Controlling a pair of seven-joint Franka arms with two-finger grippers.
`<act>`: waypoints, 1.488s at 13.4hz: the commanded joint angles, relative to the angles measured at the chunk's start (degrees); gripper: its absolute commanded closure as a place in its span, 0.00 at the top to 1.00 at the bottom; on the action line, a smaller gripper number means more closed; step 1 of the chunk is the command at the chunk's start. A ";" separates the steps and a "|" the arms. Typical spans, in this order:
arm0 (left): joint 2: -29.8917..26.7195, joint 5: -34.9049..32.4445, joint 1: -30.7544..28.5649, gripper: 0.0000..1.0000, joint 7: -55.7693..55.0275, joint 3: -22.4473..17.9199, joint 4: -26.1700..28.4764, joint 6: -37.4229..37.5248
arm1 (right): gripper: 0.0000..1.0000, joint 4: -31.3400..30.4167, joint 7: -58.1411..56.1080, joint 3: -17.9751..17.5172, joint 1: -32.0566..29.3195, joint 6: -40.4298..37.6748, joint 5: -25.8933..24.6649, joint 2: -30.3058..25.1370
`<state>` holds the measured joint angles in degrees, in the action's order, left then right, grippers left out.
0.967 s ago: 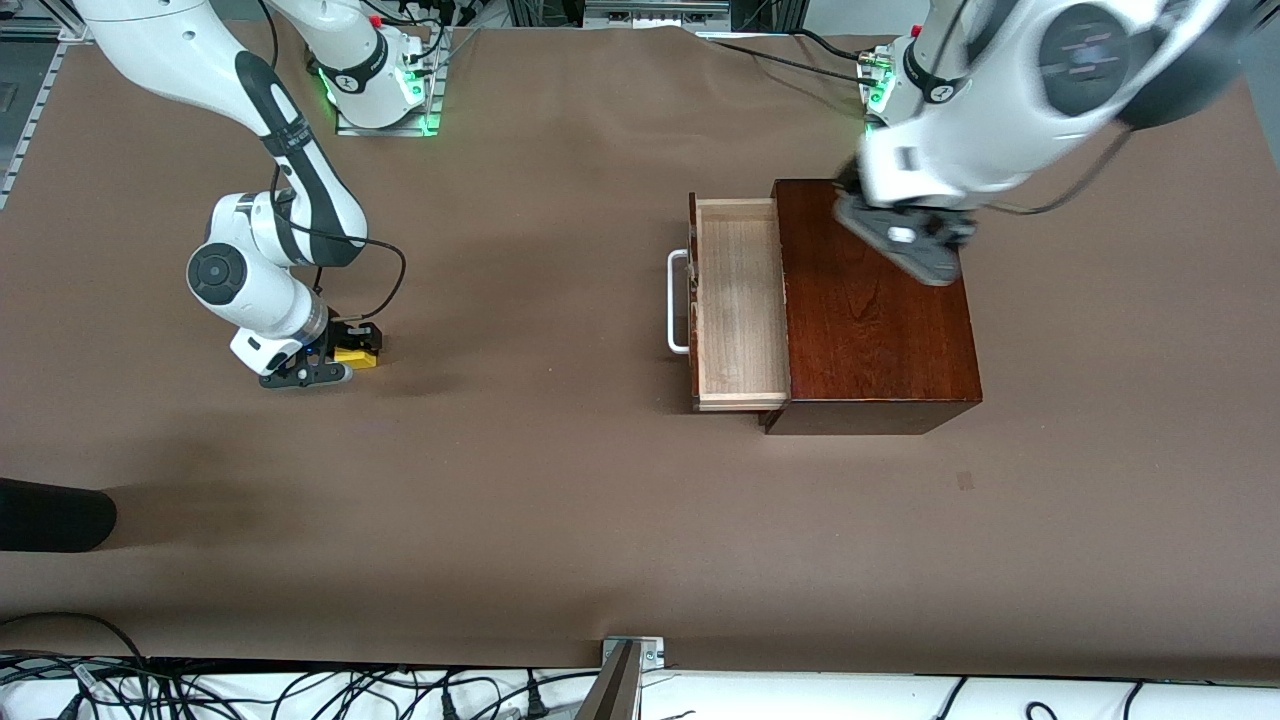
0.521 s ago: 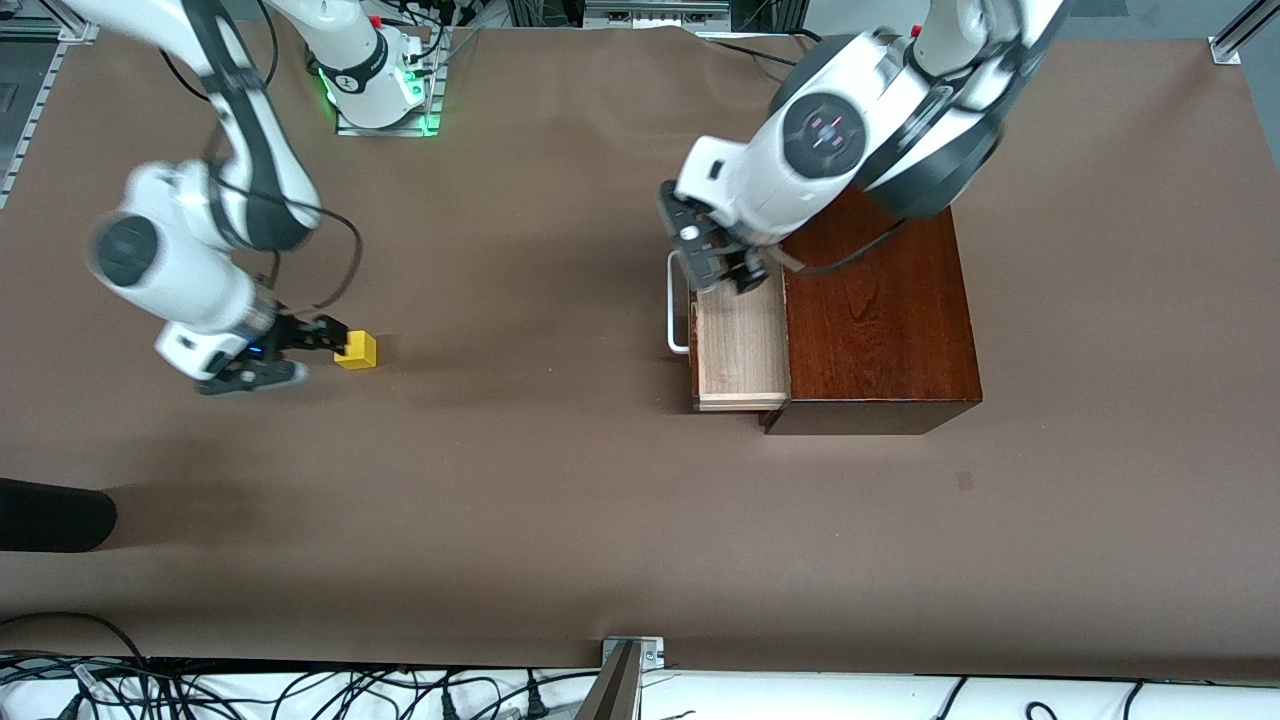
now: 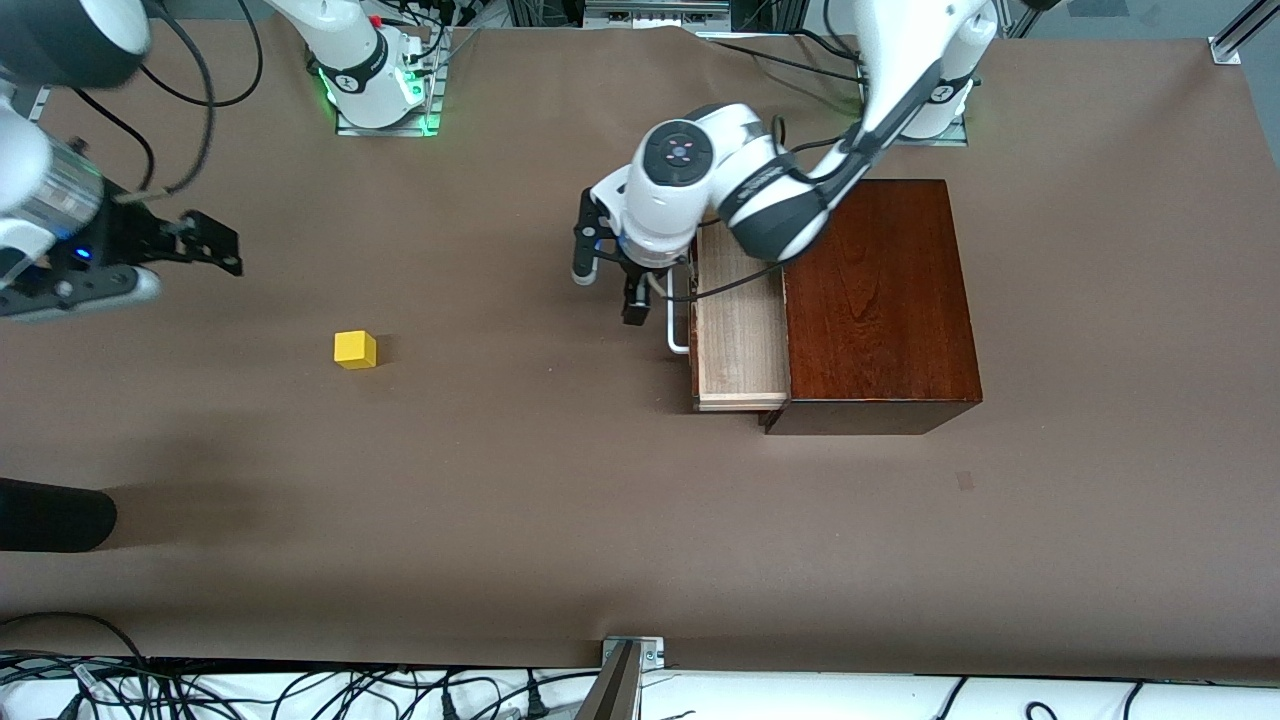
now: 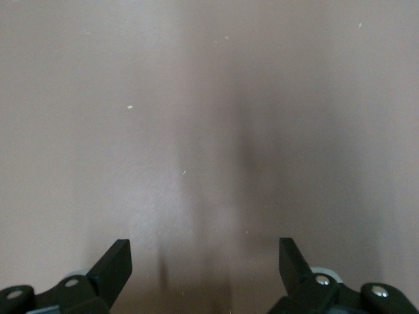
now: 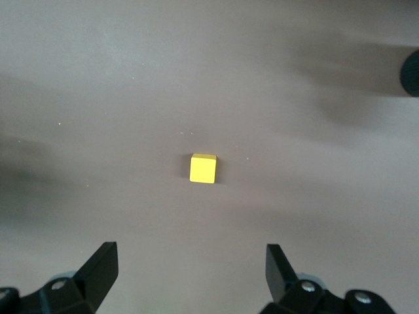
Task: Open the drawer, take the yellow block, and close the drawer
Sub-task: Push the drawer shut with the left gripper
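Note:
The yellow block point(image 3: 355, 349) lies alone on the brown table toward the right arm's end; it also shows in the right wrist view point(image 5: 203, 169). My right gripper point(image 3: 215, 245) is open and empty, raised over the table away from the block point(image 5: 191, 265). The drawer point(image 3: 740, 335) stands pulled out of the dark wooden box point(image 3: 880, 300), and its pale inside is bare. My left gripper point(image 3: 608, 287) is open and empty, in front of the drawer, beside its white bar handle point(image 3: 676, 340). The left wrist view shows only tablecloth between the open fingers point(image 4: 204, 261).
A black rounded object point(image 3: 50, 515) juts in at the table's edge on the right arm's end, nearer the front camera. A metal bracket point(image 3: 630, 655) and cables lie along the near edge.
My right gripper opened fully and rose away from the yellow block. My left arm swung from over the box to in front of the drawer handle.

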<state>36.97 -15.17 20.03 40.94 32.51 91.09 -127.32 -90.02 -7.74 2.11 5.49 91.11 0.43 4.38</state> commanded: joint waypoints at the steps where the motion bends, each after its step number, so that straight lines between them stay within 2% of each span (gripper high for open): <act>1: 2.40 -2.76 0.10 1.00 2.57 -0.07 -1.09 0.05 | 1.00 2.03 -0.70 0.97 -0.04 -2.16 0.71 -0.60; 2: 2.32 -2.76 -0.43 1.00 2.48 -0.25 0.22 1.01 | 1.00 2.04 0.00 1.06 -0.04 -2.95 0.36 -0.86; 6: 0.74 -2.76 -3.59 1.00 2.74 -0.34 -0.30 16.63 | 1.00 2.39 0.27 0.88 0.22 -2.96 -0.25 -0.86; 11: -0.15 -2.85 -7.19 1.00 4.24 -0.52 -0.30 26.31 | 1.00 2.39 0.54 0.80 0.22 -3.04 -1.13 -0.86; 18: -0.23 -2.50 -8.69 1.00 4.15 0.01 -0.21 28.88 | 1.00 2.39 0.54 1.14 0.31 -3.05 -1.22 -1.04; 20: -1.02 -2.76 -8.26 1.00 3.71 0.27 -1.87 28.79 | 1.00 2.39 0.54 1.14 0.31 -3.04 -1.13 -0.95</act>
<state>38.04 -16.85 11.99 43.90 32.18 90.28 -100.07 -88.33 -7.61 3.11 5.62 89.14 -0.30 3.79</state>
